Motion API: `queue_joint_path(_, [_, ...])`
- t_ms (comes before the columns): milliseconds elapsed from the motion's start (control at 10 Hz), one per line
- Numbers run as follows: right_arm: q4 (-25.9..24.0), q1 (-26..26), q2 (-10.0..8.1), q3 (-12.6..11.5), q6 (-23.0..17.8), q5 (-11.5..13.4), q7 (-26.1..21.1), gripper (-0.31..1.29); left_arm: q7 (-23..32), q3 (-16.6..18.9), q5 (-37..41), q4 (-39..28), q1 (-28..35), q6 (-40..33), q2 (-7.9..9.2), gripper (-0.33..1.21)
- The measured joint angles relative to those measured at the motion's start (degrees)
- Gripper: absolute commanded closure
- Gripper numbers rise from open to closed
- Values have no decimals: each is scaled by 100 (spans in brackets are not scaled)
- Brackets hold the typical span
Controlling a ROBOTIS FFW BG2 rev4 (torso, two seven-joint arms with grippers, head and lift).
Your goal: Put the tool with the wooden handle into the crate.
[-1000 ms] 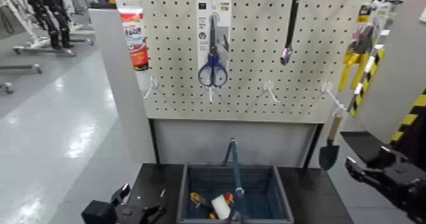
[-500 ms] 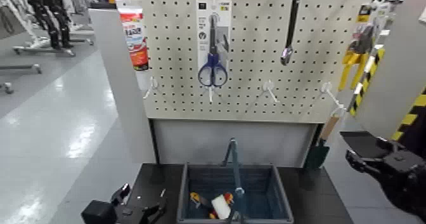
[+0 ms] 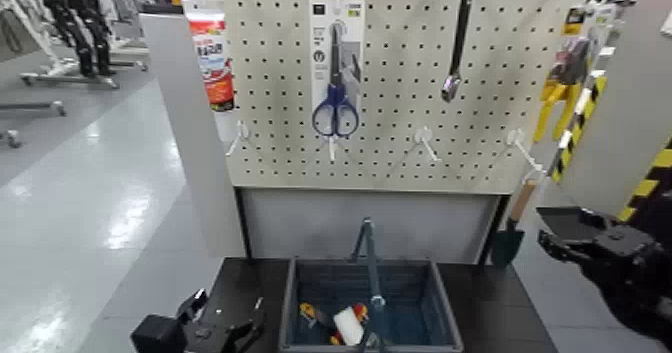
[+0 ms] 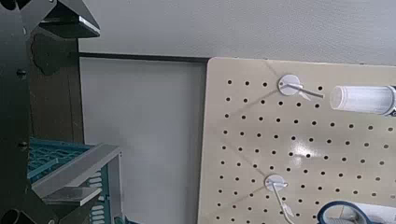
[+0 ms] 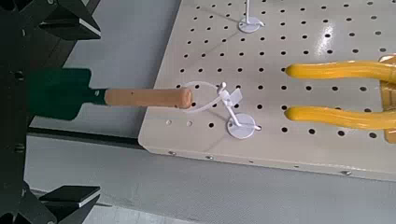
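Note:
The tool with the wooden handle (image 3: pixel 523 202) hangs from a hook at the pegboard's lower right, its dark blade (image 3: pixel 507 245) pointing down. My right gripper (image 3: pixel 553 231) hovers open just right of the blade, not touching it. In the right wrist view the trowel (image 5: pixel 140 96) lies across the gap of the right gripper (image 5: pixel 91 110), with the fingertips (image 5: pixel 75 23) well apart. The crate (image 3: pixel 298 282) stands on the black table below, its blue hoop handle (image 3: pixel 370 262) upright. My left gripper (image 3: pixel 222 322) rests open at the table's left, beside the crate (image 4: pixel 56 159).
Blue-handled scissors (image 3: pixel 335 97), a long black tool (image 3: pixel 458 47) and a red-and-white tube (image 3: pixel 212 57) hang on the pegboard. Yellow-handled pliers (image 3: pixel 560 87) hang at the right edge. Small items (image 3: pixel 340 322) lie inside the crate. A bare hook (image 3: pixel 425 142) sticks out mid-board.
My right gripper has shifted left toward the trowel. The trowel has swung a little on its hook. The left arm has not moved.

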Motion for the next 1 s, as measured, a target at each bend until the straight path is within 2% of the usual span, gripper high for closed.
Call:
queue_joint_path(400, [919,-648,-102,402,-229,-56,331,13,-7,-21,0,48,-40,-8,-9,11])
queue_joint_path(1000, [2003,-1452,-110,1036,-675,-88,455,16,-9,-29,0,83,-65,-26,-19,11])
